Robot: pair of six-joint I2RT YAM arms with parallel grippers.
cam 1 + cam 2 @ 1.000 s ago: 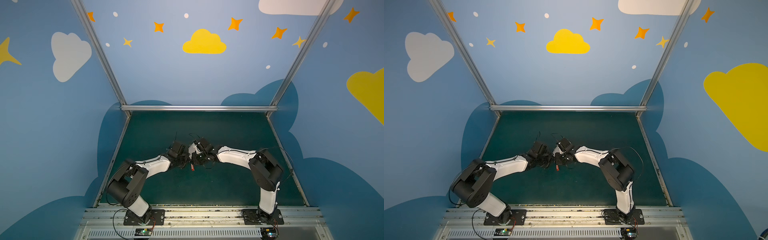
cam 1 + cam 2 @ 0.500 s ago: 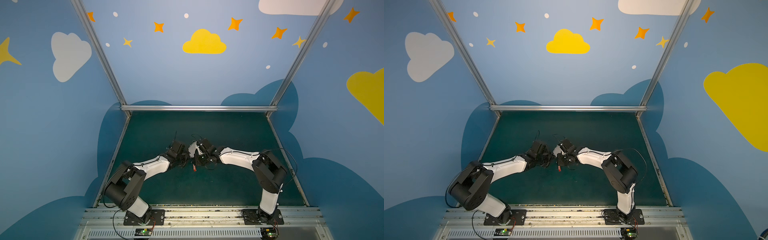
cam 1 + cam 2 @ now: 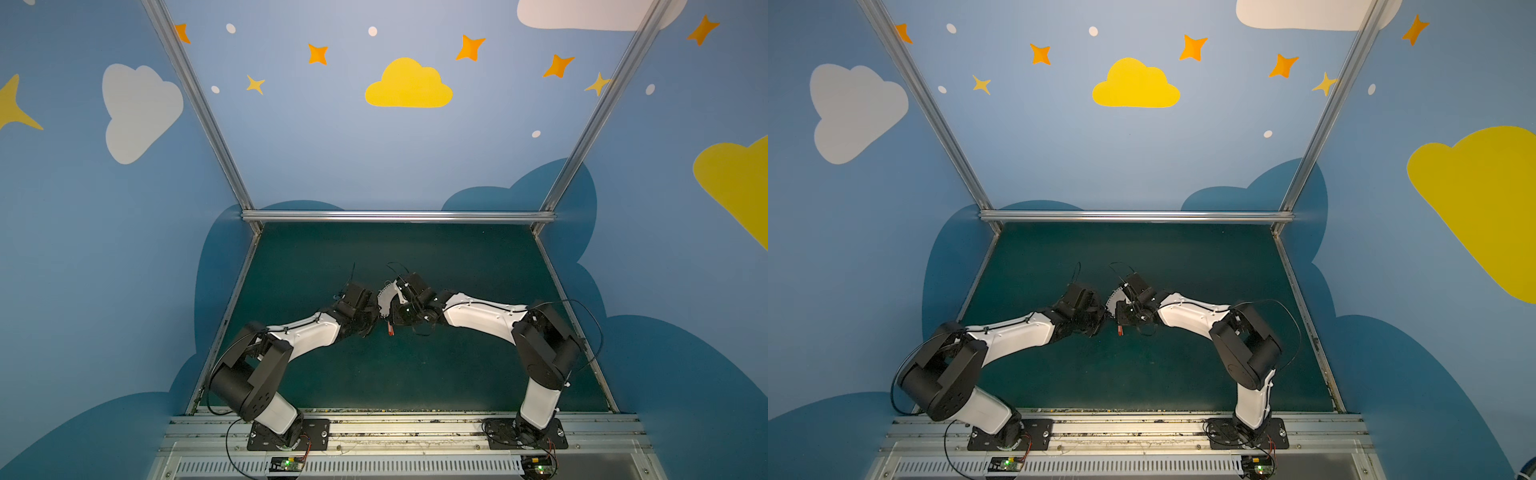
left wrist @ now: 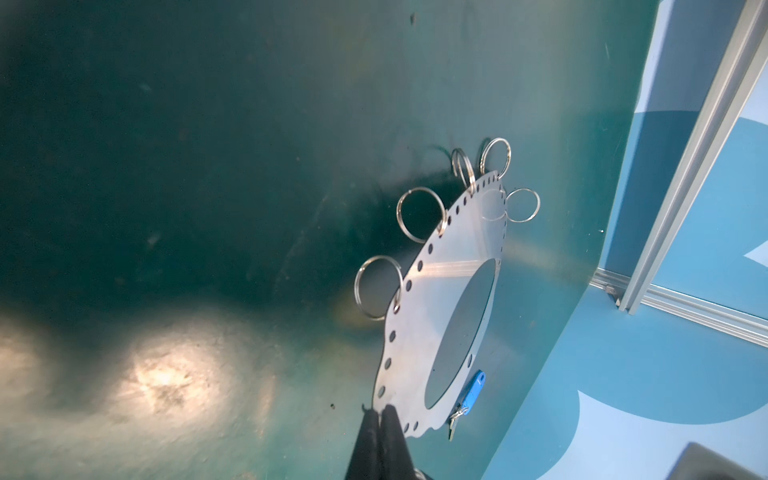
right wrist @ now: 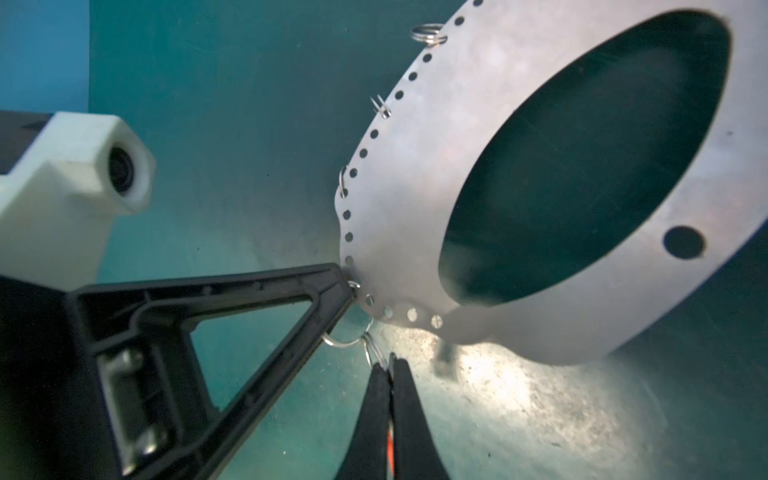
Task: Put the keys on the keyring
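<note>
The keyring (image 4: 436,299) hangs above the table (image 4: 166,166), blue-tagged key (image 4: 473,390) lying on the table beyond it. My left gripper (image 4: 380,411) clamps its edge to steady it while my right gripper (image 5: 390,362) pinches the red-tagged key (image 3: 390,329) at a wire ring (image 5: 340,340).

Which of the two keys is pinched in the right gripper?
The red-orange-tagged key: its tag shows between the closed fingers of the right gripper. The blue-tagged key lies on the table beyond the keyring.
</note>
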